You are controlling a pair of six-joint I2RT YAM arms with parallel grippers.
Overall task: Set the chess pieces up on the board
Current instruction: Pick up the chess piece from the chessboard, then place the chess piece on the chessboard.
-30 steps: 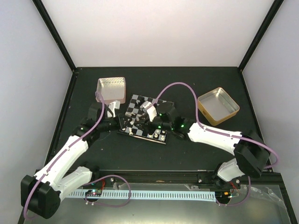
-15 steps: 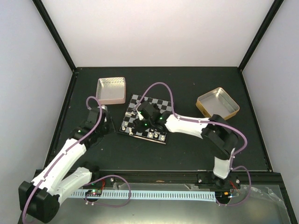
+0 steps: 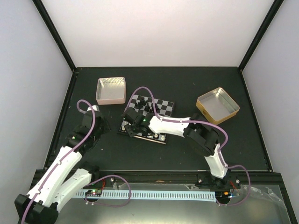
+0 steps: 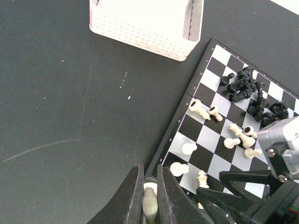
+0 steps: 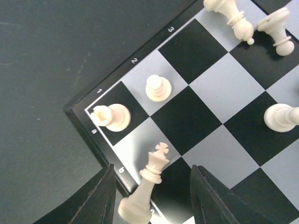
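Left gripper (image 4: 149,171): fingers nearly together, clamped on a cream piece (image 4: 149,205). It hangs over the dark table (image 4: 60,116), just beside the board (image 4: 209,138), off the edge near the corner where the cream men stand.

Right gripper (image 5: 152,170): fingers apart, over that same corner. A cream king (image 5: 145,187) sits between them on the edge row. It looks tilted in the wrist view, and I see no contact with either finger.

Board lies flat mid-table, between the pink tin (image 3: 111,90) and the gold tin (image 3: 218,105), apart from both.

Chess pieces on the board:
- rook (image 5: 112,116) upright on the corner square
- pawn (image 5: 158,87) upright on the square next to the rook
- several more cream pieces (image 4: 240,138) lying toppled toward the middle
- black pieces (image 4: 247,88) in a loose heap at the far side, mostly on their sides

From the top camera I cannot tell single pieces apart.
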